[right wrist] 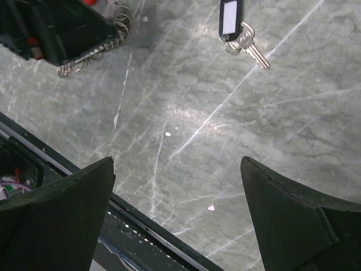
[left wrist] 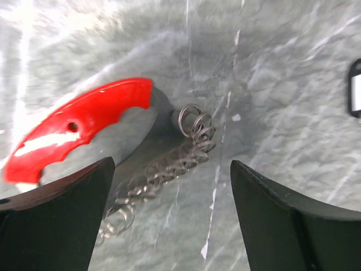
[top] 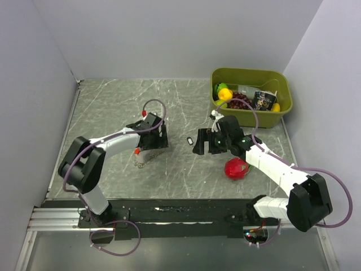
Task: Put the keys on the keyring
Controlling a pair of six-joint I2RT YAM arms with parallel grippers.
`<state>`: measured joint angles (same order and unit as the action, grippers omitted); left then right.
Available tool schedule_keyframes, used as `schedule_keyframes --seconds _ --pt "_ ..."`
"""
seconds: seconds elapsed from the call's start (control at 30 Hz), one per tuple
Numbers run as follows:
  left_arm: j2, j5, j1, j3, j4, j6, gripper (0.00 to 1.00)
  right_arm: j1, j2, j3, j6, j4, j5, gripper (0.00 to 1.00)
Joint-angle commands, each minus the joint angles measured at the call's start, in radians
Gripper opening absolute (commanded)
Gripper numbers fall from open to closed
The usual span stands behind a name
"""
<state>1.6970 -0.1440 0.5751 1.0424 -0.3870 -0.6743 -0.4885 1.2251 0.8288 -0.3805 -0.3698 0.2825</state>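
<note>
Grey marble tabletop [top: 113,101]. The keyring [left wrist: 84,121], a red grip with a chain of rings [left wrist: 169,166], lies under my left gripper [left wrist: 171,164]. Its fingers are spread astride the chain, wrist pitched down, presumably to grasp. The keys [right wrist: 251,49] on a black tag [right wrist: 230,17] lie between my arms. My right gripper [right wrist: 177,161] hovers nearby, spread and empty.

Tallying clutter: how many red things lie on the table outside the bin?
2: a red fruit beside the right arm; a red handle with a chain under the left gripper. More may be hidden.
</note>
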Motion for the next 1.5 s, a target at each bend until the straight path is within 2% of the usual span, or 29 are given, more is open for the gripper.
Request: schedule_keyframes --seconds 0.0,0.1,0.13,0.23,0.43,0.53,0.7,0.9,0.97,1.1,1.37,1.47 --pt "-0.126 -0.068 0.000 0.080 -0.044 0.002 0.92 -0.005 0.017 0.062 0.034 0.023 0.006 1.00" --pt "-0.171 -0.052 -0.033 0.090 -0.062 0.012 0.93 -0.004 0.033 0.073 0.045 0.025 0.012 1.00" --pt "-0.190 -0.008 -0.052 0.084 -0.062 0.009 0.92 -0.004 0.040 0.076 0.048 0.028 0.015 1.00" --pt "-0.253 0.119 -0.151 0.013 -0.026 -0.008 0.91 -0.004 0.056 0.079 0.049 0.034 0.029 1.00" --pt "-0.376 0.377 -0.450 -0.229 0.036 -0.068 0.88 -0.005 0.073 0.079 0.048 0.038 0.037 1.00" --pt "-0.407 0.457 -0.512 -0.303 0.039 -0.085 0.86 -0.005 0.085 0.075 0.046 0.046 0.047 1.00" --pt "-0.441 0.416 -0.518 -0.366 0.011 -0.100 0.80 -0.004 0.100 0.072 0.043 0.057 0.060 1.00" --pt "-0.408 0.342 -0.515 -0.407 0.010 -0.110 0.66 -0.005 0.117 0.070 0.045 0.065 0.069 1.00" --pt "-0.398 0.322 -0.514 -0.407 0.016 -0.105 0.59 -0.005 0.122 0.072 0.045 0.063 0.069 1.00" --pt "-0.367 0.319 -0.506 -0.401 0.034 -0.094 0.55 -0.005 0.128 0.072 0.046 0.065 0.069 1.00" --pt "-0.275 0.271 -0.399 -0.397 0.071 -0.129 0.40 -0.005 0.134 0.070 0.052 0.060 0.064 1.00" --pt "-0.241 0.264 -0.379 -0.398 0.086 -0.142 0.29 -0.005 0.136 0.073 0.057 0.054 0.061 1.00"
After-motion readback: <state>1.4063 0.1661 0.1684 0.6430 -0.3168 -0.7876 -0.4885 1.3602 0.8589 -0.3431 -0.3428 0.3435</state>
